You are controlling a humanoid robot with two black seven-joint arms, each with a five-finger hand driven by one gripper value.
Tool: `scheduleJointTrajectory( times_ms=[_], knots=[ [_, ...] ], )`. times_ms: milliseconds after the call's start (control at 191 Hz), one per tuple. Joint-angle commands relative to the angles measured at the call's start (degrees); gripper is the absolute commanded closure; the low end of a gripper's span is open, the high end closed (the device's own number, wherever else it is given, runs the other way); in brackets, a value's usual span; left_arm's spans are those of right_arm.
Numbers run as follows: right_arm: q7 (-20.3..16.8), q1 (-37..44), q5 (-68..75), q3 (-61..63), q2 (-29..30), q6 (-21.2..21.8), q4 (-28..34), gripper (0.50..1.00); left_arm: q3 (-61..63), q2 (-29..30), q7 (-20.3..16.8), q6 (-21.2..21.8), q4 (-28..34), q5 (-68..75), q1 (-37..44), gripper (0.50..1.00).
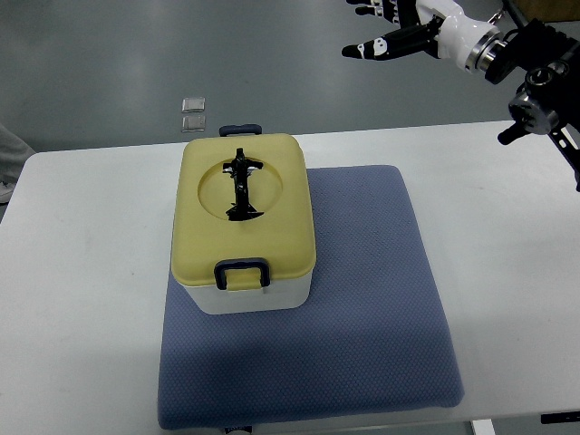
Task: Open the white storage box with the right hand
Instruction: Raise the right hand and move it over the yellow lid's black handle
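The white storage box (pixel 243 227) stands on the left part of a blue mat (pixel 362 299). Its yellow lid is closed, with a black folding handle (pixel 241 188) lying in a round recess on top. A dark latch (pixel 241 272) sits at the near edge and another latch (pixel 240 130) at the far edge. My right hand (pixel 385 41) is raised at the top right, far above and behind the box, fingers spread and holding nothing. Its arm comes in from the right edge. The left arm does not show.
The mat lies on a white table (pixel 82 272) whose far edge runs across the picture. Two small pale squares (pixel 193 112) lie on the grey floor beyond the table.
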Motion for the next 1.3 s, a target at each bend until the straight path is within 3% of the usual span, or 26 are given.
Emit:
scheduleJointTrajectory(
  times_ms=[0,450,1297],
  knots=[
    [-0.08,1.37,-0.02,0.01,-0.02,0.88,0.02,0.581,0.0,0.0,0.03,0.0,-0.01,-0.01,0.0,0.5],
    [0.45,4.97,-10.66,0.09,-1.25,7.83,0.9,0.579,0.0,0.0,0.03,0.0,-0.01,-0.01,0.0,0.5],
    [0.53,11.39,-33.42,-15.46,-0.11,7.83,14.61,0.581,0.0,0.0,0.03,0.0,-0.01,-0.01,0.0,0.5]
  ],
)
